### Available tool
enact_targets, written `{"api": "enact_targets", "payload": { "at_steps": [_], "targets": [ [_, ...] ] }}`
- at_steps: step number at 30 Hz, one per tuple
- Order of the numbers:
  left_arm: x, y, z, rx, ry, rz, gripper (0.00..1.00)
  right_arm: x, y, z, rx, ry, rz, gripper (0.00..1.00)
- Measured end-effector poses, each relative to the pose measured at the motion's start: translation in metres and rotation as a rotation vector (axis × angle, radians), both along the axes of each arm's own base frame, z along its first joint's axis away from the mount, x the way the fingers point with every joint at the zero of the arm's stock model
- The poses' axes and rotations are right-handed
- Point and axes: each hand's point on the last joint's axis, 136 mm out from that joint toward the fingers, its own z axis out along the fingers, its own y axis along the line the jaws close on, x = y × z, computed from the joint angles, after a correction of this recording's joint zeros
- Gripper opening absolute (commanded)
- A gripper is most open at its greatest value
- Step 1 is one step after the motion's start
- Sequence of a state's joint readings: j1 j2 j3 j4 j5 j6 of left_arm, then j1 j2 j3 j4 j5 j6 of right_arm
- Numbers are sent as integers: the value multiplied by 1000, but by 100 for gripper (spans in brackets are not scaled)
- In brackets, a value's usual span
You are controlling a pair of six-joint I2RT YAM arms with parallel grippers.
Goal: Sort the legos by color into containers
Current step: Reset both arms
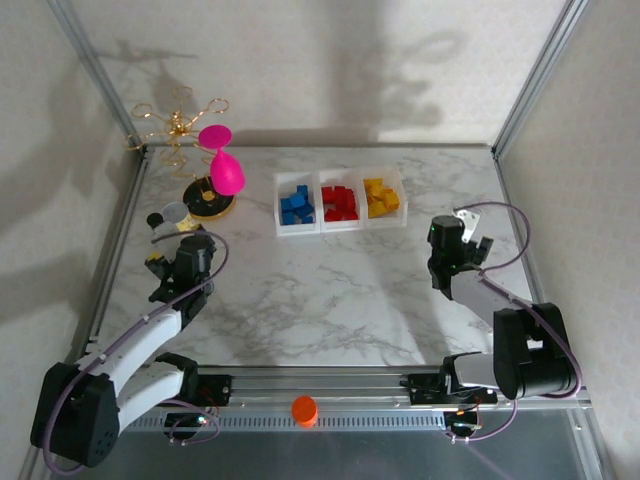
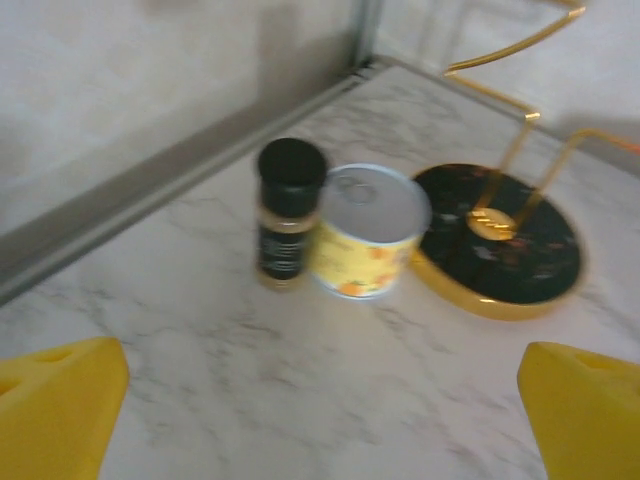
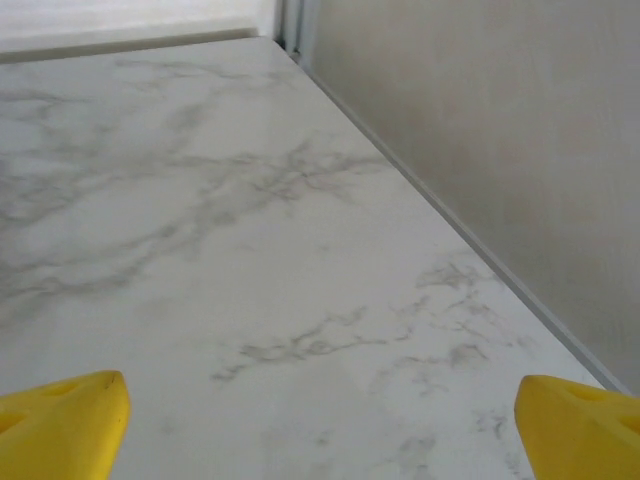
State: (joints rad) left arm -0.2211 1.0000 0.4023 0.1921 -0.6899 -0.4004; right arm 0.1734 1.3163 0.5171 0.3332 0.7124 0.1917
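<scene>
The left tool [image 2: 320,415] gapes empty beside the can [image 2: 370,230], the legos [image 1: 340,203] lie sorted blue, red, yellow in the containers [image 1: 341,227] mid-back on the surface [image 1: 330,290], and the open, empty right tool [image 3: 320,420] sits nearer them.

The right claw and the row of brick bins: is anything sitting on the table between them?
No. In the top view, the stretch of marble table between the right gripper and the containers is bare.
</scene>
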Motion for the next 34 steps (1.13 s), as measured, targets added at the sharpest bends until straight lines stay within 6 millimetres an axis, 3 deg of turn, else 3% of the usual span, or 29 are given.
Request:
{"api": "enact_targets", "payload": {
  "at_steps": [3, 7, 12, 15, 22, 34],
  "targets": [
    [-3, 22, -13, 38, -14, 55, 100, -6, -9, -15, 11, -30, 21, 99],
    [2, 25, -31, 84, -27, 28, 100, -4, 4, -32, 37, -71, 137, 99],
    [6, 18, -40, 86, -106, -49, 100, 7, 22, -28, 66, -184, 285, 99],
    [21, 9, -37, 76, -165, -121, 100, 12, 30, -27, 77, -214, 343, 99],
    [48, -13, -44, 83, -163, -256, 100, 12, 30, -14, 80, -298, 369, 99],
    [52, -17, -36, 89, -193, -282, 100, 13, 33, -8, 81, -324, 384, 99]
  ]
}}
